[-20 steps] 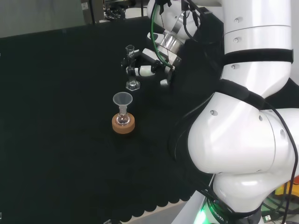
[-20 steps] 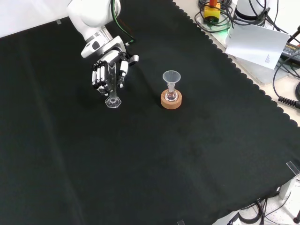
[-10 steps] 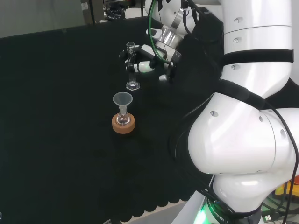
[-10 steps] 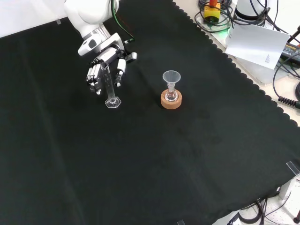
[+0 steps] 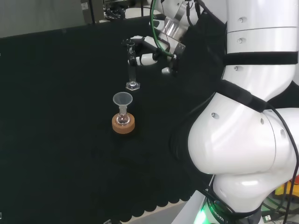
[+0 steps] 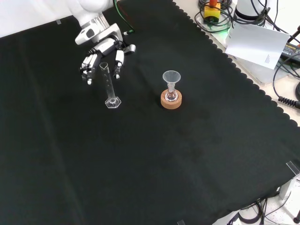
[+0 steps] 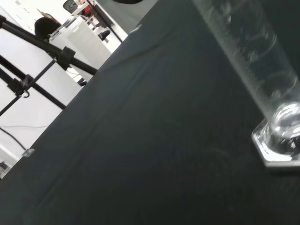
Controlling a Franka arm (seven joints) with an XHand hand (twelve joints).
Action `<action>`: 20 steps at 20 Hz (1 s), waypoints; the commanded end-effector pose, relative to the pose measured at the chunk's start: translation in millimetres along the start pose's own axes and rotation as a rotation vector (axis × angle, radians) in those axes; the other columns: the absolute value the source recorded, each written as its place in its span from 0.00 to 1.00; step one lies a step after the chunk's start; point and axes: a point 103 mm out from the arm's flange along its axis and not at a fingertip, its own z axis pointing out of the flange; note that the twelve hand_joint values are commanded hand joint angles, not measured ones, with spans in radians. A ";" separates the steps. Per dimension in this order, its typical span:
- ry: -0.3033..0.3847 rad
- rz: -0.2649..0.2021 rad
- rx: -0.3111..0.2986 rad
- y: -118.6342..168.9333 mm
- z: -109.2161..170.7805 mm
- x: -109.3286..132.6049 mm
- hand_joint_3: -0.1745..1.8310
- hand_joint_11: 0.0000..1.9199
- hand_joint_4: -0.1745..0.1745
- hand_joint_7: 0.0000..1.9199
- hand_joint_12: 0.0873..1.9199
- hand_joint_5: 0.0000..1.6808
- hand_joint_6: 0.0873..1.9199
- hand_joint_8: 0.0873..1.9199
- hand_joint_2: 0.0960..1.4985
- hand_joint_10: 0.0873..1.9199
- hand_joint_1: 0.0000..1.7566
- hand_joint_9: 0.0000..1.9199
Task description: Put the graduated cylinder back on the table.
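On the black cloth, a clear graduated cylinder (image 6: 108, 86) stands upright on its base, left of a funnel-topped flask (image 6: 171, 84) in the front view. Behind its top, the hand (image 6: 101, 60) hovers, fingers relaxed, holding nothing. Best withdrawn straight away without brushing the rim.

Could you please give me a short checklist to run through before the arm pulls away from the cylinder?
1. Cylinder base down on the cloth: ok.
2. Cylinder upright: ok, seen in head and front views.
3. Hand open, fingers not curled round the glass: ok.
4. Fingers fully apart from the cylinder's top: cannot tell; they sit close beside it.
5. Funnel on its cork stand apart from the cylinder: ok.
6. Bare cloth around the base: ok.
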 end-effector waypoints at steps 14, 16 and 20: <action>-0.308 0.111 -0.077 -88.9 -121.8 86.3 0.00 0.14 0.28 0.08 0.71 0.20 0.00 0.34 0.65 0.00 0.47 0.33; -0.337 0.115 -0.076 -98.7 -129.0 101.3 0.00 0.14 0.28 0.08 0.71 0.20 0.00 0.34 0.65 0.00 0.47 0.32; -0.387 0.123 -0.079 -113.9 -140.0 128.1 0.00 0.13 0.28 0.07 0.71 0.20 0.00 0.34 0.65 0.00 0.47 0.32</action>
